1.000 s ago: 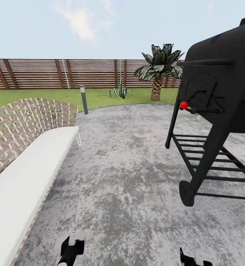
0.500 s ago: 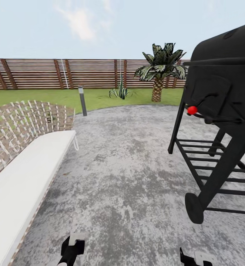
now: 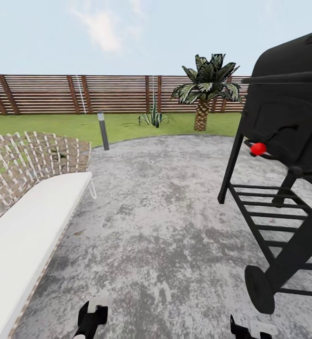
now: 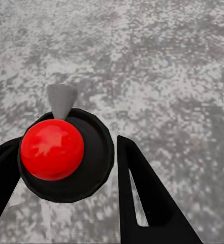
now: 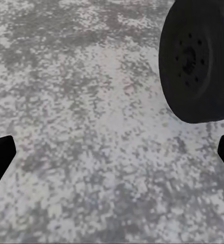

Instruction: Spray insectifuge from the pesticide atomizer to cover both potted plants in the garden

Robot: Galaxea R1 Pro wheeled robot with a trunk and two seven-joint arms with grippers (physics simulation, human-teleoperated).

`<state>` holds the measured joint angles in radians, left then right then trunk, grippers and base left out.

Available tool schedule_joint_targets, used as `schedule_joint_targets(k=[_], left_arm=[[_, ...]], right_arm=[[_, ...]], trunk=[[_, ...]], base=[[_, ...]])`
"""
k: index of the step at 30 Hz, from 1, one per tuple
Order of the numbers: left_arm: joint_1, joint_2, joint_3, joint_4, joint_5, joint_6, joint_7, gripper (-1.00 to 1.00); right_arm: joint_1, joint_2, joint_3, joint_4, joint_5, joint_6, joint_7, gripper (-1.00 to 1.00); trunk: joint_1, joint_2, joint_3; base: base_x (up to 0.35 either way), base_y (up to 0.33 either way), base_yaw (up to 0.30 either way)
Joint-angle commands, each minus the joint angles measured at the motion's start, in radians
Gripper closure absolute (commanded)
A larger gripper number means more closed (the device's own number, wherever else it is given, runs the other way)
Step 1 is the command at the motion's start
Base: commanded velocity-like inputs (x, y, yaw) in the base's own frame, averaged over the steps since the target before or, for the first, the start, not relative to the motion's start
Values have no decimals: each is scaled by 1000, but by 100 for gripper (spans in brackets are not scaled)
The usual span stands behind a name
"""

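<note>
the left gripper held a red-knobbed black object, the right hung wide and empty; passing close, the robot risked clipping the grill's wheel (image 3: 259,289).

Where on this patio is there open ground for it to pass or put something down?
A wide bare strip of grey paving runs between the white bench and the black grill, up to the lawn. It is tight by the grill's wheel, close to the right claw.

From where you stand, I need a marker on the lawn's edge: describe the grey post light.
Find the brown slat fence across the back, then the lawn below it. At the paved patio's far left rim stands the bollard light: slim, upright, grey, unlike the leafy plants to its right.
</note>
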<state>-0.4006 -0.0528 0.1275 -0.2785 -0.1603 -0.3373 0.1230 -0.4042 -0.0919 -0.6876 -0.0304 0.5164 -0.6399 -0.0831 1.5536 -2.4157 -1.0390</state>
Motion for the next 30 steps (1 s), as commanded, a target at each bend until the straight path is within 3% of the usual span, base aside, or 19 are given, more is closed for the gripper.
schedule_joint_targets(k=[1, 11, 30], left_arm=[[-1, -1, 6, 1, -11, -3, 4, 100], [0, -1, 6, 1, -11, -2, 4, 100], [-1, -1, 6, 1, -11, -2, 3, 100]], right_arm=[[-1, -1, -2, -9, 11, -3, -9, -100], [-1, -12, 5, -40, 18, -4, -5, -100], [-1, -9, 6, -37, 20, -4, -3, -100]], trunk=[[0, 0, -1], [0, 0, -1], [0, 0, -1]], base=[[337, 0, 0], [337, 0, 0], [337, 46, 0]])
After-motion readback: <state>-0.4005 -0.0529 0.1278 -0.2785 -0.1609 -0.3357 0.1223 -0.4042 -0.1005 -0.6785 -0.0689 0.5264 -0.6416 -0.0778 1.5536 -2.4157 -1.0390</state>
